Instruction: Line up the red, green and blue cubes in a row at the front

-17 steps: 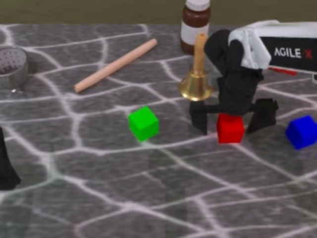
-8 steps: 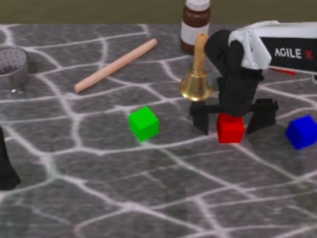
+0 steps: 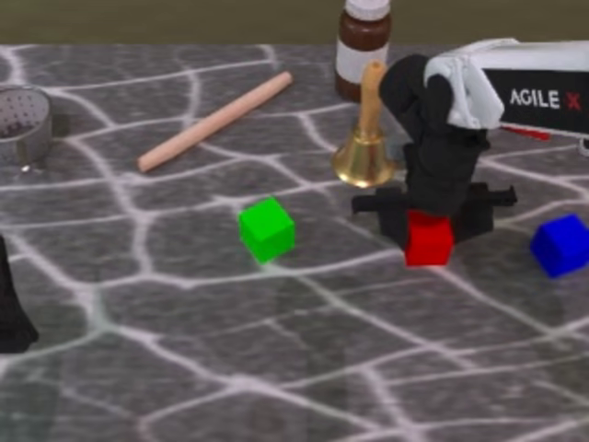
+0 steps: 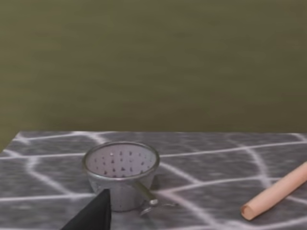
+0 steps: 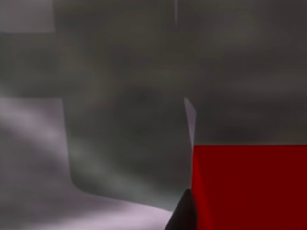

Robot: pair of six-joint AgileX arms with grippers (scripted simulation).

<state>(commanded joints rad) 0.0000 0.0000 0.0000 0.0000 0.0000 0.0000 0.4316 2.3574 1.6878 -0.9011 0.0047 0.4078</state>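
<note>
The right claw grips the small matte red cube by opposite flat faces; it looks light, rigid and unlikely to slip.

Green cube, red cube, blue cube spaced apart.

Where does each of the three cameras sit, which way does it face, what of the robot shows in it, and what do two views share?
Top view: above the table, looking down; right gripper closed around the red cube, left arm at the left edge.
Left wrist view: low on the parked left arm, facing the strainer and wooden rod; one dark fingertip shows.
Right wrist view: close against the red cube; a dark fingertip shows.
Shared: top and right wrist views both show the red cube.
</note>
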